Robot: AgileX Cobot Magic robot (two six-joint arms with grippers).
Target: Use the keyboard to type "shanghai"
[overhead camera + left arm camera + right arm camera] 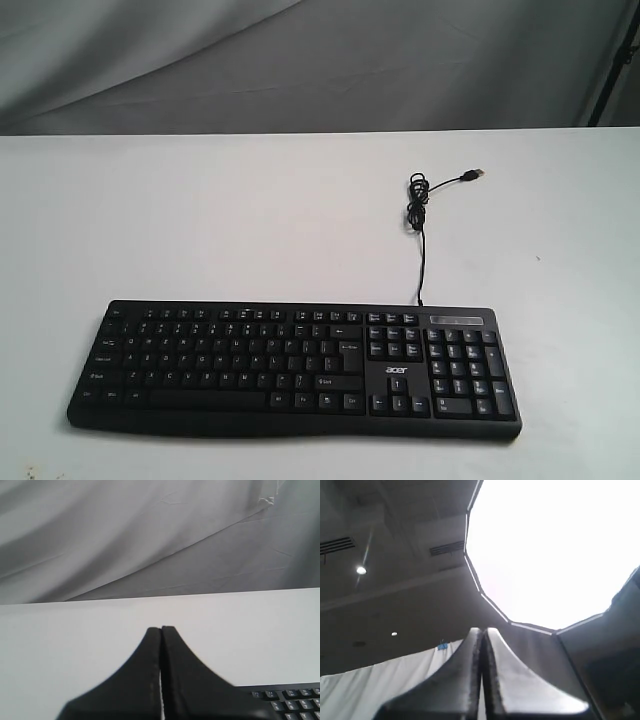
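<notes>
The black keyboard (295, 367) with white legends and an "acer" logo lies along the front of the white table (200, 220). Its thin black cable (421, 230) runs toward the back and ends in a loose USB plug (477, 174). Neither arm shows in the exterior view. In the left wrist view my left gripper (161, 629) is shut with nothing in it, above the bare table, and a corner of the keyboard (292, 700) lies beside it. My right gripper (481, 630) is shut and empty, pointing up at the ceiling.
A grey cloth backdrop (300, 60) hangs behind the table's far edge. A dark stand leg (612, 70) shows at the back right. The right wrist view holds only ceiling lights (361, 570), a bright panel and a white cloth (380, 685).
</notes>
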